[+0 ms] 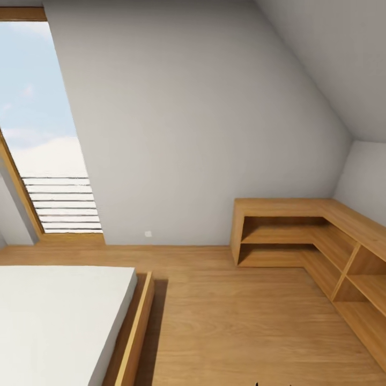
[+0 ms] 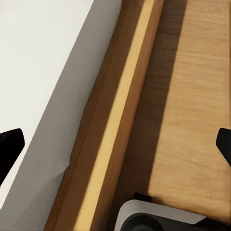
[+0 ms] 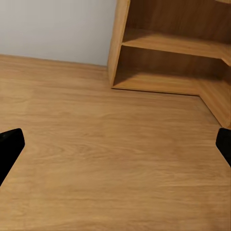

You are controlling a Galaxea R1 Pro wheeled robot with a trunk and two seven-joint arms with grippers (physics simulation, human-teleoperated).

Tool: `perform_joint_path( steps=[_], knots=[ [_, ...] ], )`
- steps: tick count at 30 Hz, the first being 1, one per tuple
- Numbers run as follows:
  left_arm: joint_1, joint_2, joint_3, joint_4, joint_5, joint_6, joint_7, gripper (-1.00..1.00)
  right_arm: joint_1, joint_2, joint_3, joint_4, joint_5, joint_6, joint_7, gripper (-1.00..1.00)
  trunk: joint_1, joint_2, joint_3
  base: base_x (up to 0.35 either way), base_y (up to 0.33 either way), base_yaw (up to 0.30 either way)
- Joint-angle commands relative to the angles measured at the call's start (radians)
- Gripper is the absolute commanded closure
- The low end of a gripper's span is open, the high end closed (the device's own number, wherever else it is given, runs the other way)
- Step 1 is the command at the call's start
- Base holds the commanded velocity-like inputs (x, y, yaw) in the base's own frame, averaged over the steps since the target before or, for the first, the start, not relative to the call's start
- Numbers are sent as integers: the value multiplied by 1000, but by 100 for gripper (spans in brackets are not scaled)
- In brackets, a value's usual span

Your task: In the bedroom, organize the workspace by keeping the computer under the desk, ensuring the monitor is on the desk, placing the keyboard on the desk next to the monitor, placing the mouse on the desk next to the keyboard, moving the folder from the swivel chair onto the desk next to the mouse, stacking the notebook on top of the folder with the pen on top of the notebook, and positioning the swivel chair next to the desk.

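Note:
I am in the bedroom, facing a pale grey sloped wall (image 1: 203,107) with a tall roof window (image 1: 37,128) at the left. The desk, computer, monitor, keyboard, mouse, folder, notebook, pen and swivel chair are out of view. My left gripper (image 2: 115,144) hangs open over the bed's wooden side rail (image 2: 115,120), with its black fingertips (image 2: 9,144) far apart and nothing between them. My right gripper (image 3: 115,144) is open too, empty, above bare plank floor (image 3: 96,159).
A white-topped bed (image 1: 59,316) in a wood frame (image 1: 136,321) fills the lower left. A low L-shaped light wood shelf unit (image 1: 321,236) runs along the right corner. Open plank floor (image 1: 230,321) lies between them. A pale part of my base (image 2: 154,216) shows below the left gripper.

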State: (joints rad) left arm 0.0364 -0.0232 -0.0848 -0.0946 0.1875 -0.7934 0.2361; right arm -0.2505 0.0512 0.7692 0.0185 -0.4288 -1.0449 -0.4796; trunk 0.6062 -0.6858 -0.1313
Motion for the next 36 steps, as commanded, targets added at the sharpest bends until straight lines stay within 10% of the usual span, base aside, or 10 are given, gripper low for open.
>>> perform_joint_path(
  steps=[1, 36],
  knots=[
    [0, 0, -9, -2, 9, -1, 3, -100, -1, 0, 9, 2, -4, -2, -5, -100, 1, -1, -1, 325, 0, -129],
    [0, 0, -10, -2, 9, -1, 3, -100, -1, -1, 9, 2, -3, -2, -4, -100, 1, -1, 13, 325, 0, -76]
  ],
)
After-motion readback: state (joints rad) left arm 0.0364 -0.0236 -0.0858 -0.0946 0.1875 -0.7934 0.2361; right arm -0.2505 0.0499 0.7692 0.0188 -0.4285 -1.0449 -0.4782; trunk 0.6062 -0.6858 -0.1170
